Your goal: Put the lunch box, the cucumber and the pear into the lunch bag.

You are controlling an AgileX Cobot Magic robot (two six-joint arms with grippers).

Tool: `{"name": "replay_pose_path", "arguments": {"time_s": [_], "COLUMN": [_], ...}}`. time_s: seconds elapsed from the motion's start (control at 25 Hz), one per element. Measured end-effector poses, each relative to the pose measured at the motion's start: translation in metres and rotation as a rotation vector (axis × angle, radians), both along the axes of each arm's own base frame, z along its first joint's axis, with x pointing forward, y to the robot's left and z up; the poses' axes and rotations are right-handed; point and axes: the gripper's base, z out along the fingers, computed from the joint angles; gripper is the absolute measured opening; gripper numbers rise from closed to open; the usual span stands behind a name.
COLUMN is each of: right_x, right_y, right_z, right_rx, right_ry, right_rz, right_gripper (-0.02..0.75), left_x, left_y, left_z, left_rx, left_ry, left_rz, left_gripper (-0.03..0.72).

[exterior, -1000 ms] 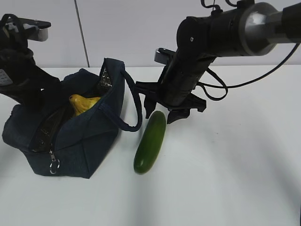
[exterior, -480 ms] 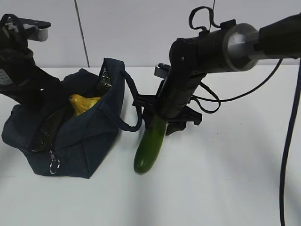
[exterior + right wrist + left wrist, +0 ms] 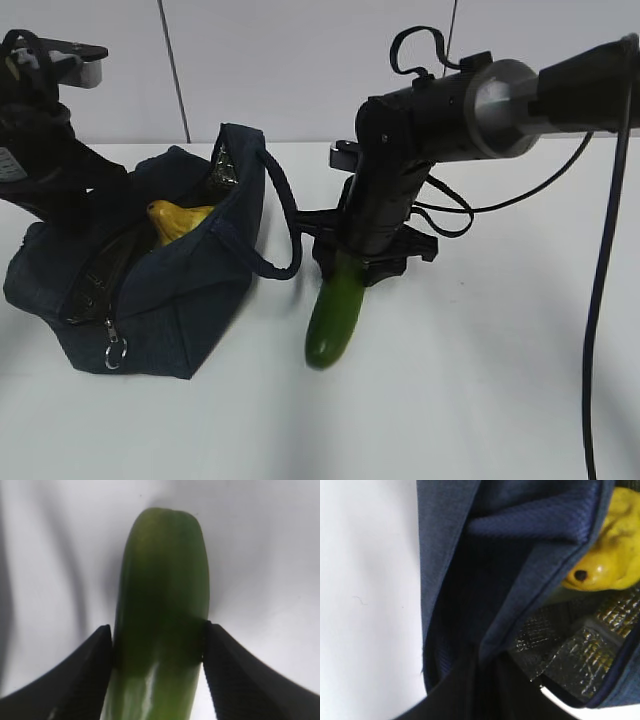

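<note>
White bench (image 3: 480, 400) and pale wall fill the scene. Right gripper (image 3: 157, 645) has its part-open fingers (image 3: 90, 675) on either side of the cucumber (image 3: 333, 310) mid-bench. Toward the left edge, the open lunch bag (image 3: 170, 300) holds the pear (image 3: 175, 220); the left gripper's fingers cannot be told.

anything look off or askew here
Nothing stands out. The lunch bag sits open with the pear inside, and the right tool is part open around the cucumber, not yet gripping it.
</note>
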Motion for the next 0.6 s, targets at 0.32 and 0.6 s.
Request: {"name": "replay_pose_path", "arguments": {"time_s": [0.32, 0.6], "right_x": [-0.0013, -0.0014], "right_y": [-0.0048, -0.0061], "right_z": [0.0001, 0.0005], "right_rx": [-0.066, -0.088], "right_ry": [0.017, 0.017], "right_rz": [0.026, 0.053], "right_gripper": [0.444, 0.443], "left_x": [0.0, -0.0004], "left_y": [-0.0001, -0.0011], "left_z": [0.0, -0.0001], "left_rx": [-0.001, -0.013], "left_ry": [0.0, 0.004], "left_rz": [0.0, 0.003], "left_gripper": [0.001, 0.001]}}
